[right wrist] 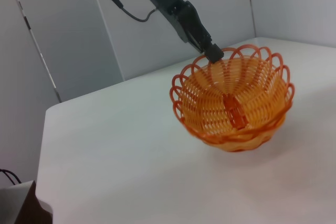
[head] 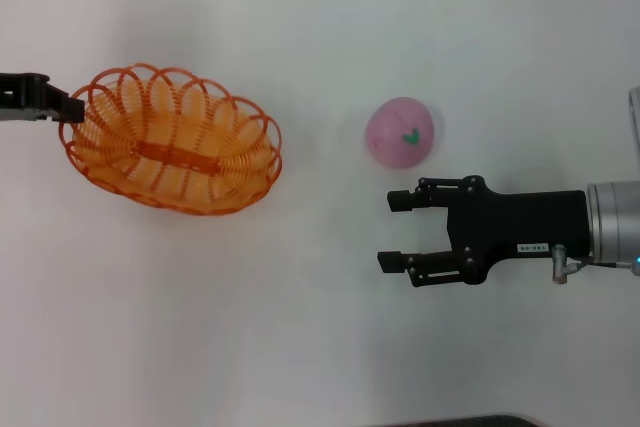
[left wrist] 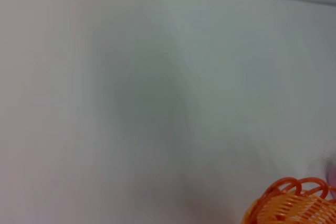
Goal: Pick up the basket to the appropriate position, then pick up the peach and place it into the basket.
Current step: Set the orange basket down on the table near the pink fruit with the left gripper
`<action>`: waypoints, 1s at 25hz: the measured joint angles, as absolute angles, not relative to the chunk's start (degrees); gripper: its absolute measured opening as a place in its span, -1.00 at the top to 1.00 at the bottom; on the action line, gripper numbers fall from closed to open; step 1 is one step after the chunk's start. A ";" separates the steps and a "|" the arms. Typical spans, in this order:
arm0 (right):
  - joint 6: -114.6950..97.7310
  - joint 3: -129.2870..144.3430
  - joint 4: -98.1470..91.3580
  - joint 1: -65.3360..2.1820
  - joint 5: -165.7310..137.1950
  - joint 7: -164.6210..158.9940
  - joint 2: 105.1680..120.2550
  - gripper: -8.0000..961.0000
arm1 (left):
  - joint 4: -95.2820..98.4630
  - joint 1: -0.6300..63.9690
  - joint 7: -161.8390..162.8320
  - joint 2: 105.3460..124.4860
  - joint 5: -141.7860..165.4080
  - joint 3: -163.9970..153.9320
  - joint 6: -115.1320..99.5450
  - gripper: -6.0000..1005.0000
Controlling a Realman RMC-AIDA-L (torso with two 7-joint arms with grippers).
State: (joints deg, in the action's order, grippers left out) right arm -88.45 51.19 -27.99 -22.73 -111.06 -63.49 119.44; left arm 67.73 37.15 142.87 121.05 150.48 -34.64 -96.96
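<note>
At far left, my left gripper (head: 68, 107) is clamped on the basket's scalloped rim; its arm is cut off at the picture edge, so the fingers are barely visible. The basket (head: 172, 139) sits left of centre, long axis running left to right, tilted slightly. The peach (head: 402, 133) rests right of centre, well apart from the basket. My right gripper (head: 398, 231), fingers apart and empty, hovers nearer me than the peach, just beside it, pointing left.
</note>
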 joint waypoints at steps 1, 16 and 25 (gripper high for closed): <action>-88.50 51.15 -27.98 -22.67 -111.05 -63.36 119.44 -0.90 | 67.88 36.78 143.46 121.20 149.79 -34.49 -97.13 0.91; -91.88 47.28 -28.04 -21.58 -111.10 -59.95 119.44 -0.73 | 66.99 29.56 150.05 124.22 142.27 -35.42 -91.33 0.91; -91.54 46.71 -28.04 -20.68 -111.15 -59.45 119.41 -0.73 | 67.96 23.64 155.98 124.60 133.32 -45.69 -85.66 0.91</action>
State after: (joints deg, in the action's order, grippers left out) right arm -91.54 46.71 -28.04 -20.68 -111.15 -59.45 119.41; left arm 67.96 23.64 155.98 124.60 133.32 -45.69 -85.66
